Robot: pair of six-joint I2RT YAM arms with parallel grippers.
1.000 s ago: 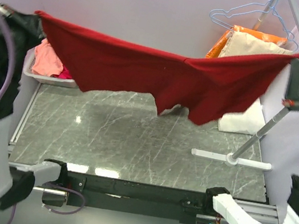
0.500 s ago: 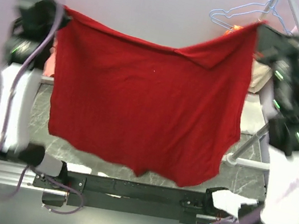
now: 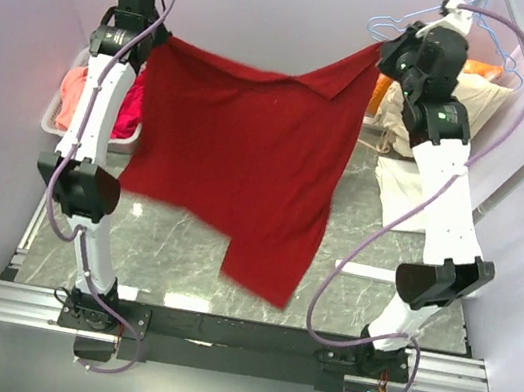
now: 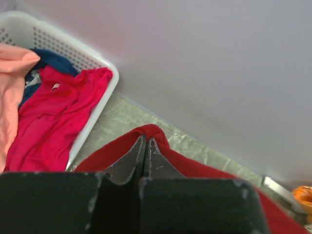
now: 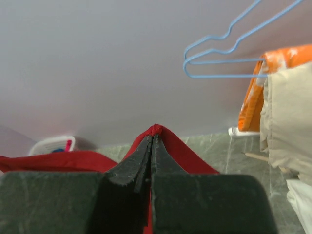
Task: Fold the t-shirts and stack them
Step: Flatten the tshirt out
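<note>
A white basket point(image 3: 48, 123) at the far left holds a salmon-pink t-shirt point(image 3: 75, 94) and a magenta t-shirt point(image 4: 46, 122). The left gripper point(image 4: 146, 142), jaws clenched on one upper corner, and the right gripper point(image 5: 152, 139), jaws clenched on the other, hold the dark red t-shirt point(image 3: 239, 151) spread in the air above the table point(image 3: 161, 251), its lower edge hanging free.

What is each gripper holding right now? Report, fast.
Left gripper: shut on the red shirt, at one corner.
Right gripper: shut on the red shirt, at the other corner.
</note>
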